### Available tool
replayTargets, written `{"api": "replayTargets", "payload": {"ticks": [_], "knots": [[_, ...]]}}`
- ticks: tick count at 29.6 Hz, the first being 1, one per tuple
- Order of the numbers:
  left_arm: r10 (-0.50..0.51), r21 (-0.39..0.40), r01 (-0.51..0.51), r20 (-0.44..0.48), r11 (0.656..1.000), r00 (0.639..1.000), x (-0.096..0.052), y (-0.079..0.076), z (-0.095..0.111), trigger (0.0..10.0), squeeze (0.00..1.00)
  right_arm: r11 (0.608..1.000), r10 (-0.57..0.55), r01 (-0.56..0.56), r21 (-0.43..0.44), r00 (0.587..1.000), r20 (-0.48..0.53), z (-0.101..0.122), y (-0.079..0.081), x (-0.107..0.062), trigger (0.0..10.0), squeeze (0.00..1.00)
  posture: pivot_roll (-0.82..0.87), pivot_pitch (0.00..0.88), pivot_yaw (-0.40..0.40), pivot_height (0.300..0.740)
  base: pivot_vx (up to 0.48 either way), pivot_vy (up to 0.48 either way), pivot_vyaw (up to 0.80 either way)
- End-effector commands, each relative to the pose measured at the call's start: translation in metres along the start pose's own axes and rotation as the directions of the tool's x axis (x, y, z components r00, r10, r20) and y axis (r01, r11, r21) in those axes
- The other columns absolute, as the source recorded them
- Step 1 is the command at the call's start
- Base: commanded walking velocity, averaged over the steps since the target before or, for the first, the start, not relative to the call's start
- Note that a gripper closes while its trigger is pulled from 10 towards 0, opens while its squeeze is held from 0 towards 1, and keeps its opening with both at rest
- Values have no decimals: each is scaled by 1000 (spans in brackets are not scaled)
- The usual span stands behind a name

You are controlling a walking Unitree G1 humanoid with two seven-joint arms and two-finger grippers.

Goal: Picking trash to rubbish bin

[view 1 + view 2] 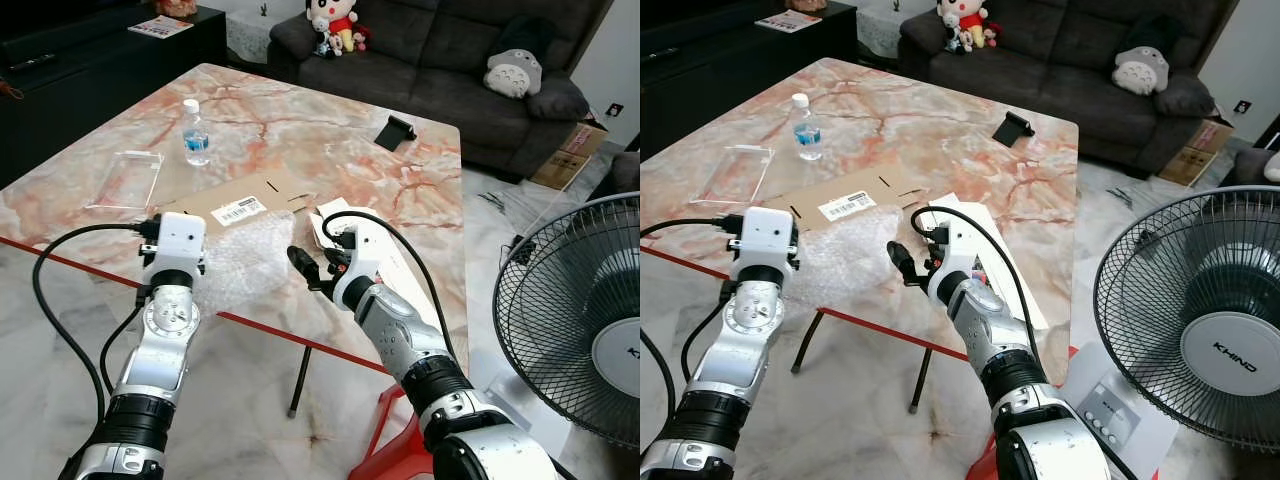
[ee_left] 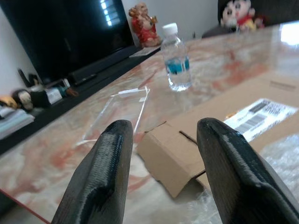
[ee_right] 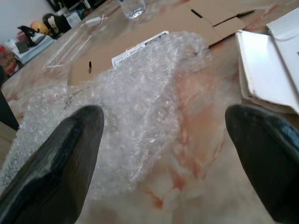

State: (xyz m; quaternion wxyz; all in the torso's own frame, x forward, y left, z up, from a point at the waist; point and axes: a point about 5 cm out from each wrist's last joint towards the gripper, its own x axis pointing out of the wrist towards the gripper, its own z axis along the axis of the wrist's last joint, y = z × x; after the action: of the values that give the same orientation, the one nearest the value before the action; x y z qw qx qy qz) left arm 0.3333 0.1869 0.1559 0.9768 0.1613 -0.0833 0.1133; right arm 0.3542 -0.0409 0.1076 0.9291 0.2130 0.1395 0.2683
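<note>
A crumpled sheet of clear bubble wrap point(image 1: 245, 262) lies near the front edge of the marble table point(image 1: 330, 110). It partly covers a flattened cardboard box point(image 1: 250, 200) with a white label. My right gripper point(image 3: 163, 158) is open just right of the wrap, low over the table, and nothing sits between its fingers point(image 1: 305, 265). My left gripper point(image 2: 163, 154) is open at the wrap's left side and points over the cardboard point(image 2: 187, 144). A small water bottle point(image 1: 195, 135) stands behind the cardboard. A clear plastic tray point(image 1: 125, 178) lies to its left.
An opened white cardboard box lies to the right of the wrap. A black stand point(image 1: 396, 131) sits at the far right of the table. A floor fan point(image 1: 580, 320) is close on the right, a red stool point(image 1: 390, 445) stands under my right arm, and a grey sofa point(image 1: 440, 60) is behind.
</note>
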Motion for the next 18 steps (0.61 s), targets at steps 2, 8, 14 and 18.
{"api": "replayTargets", "payload": {"ticks": [2, 8, 14, 18], "knots": [[-47, -111, 53, 56, 992, 997, -5, -13, 8, 10000, 0, 1000, -15, 17, -18, 991, 132, 21, 3, 1, 10000, 0, 39, 0, -138, 740, 0, 0, 0], [-64, -135, 69, 45, 988, 997, -7, -24, 11, 10000, 0, 983, -137, 165, -85, 953, 269, 57, -31, -14, 10000, 0, 26, 11, -140, 740, 0, 146, 0], [-69, -145, 77, 58, 986, 996, -6, -26, 14, 10000, 0, 974, -158, 198, -107, 941, 299, 65, -40, -20, 10000, 0, 21, 15, -140, 740, 0, 356, -480], [-69, -143, 78, 62, 987, 996, -5, -26, 15, 10000, 0, 977, -164, 196, -78, 938, 304, 60, -38, -19, 10000, 0, 24, 13, -138, 740, 0, 359, 0]]}}
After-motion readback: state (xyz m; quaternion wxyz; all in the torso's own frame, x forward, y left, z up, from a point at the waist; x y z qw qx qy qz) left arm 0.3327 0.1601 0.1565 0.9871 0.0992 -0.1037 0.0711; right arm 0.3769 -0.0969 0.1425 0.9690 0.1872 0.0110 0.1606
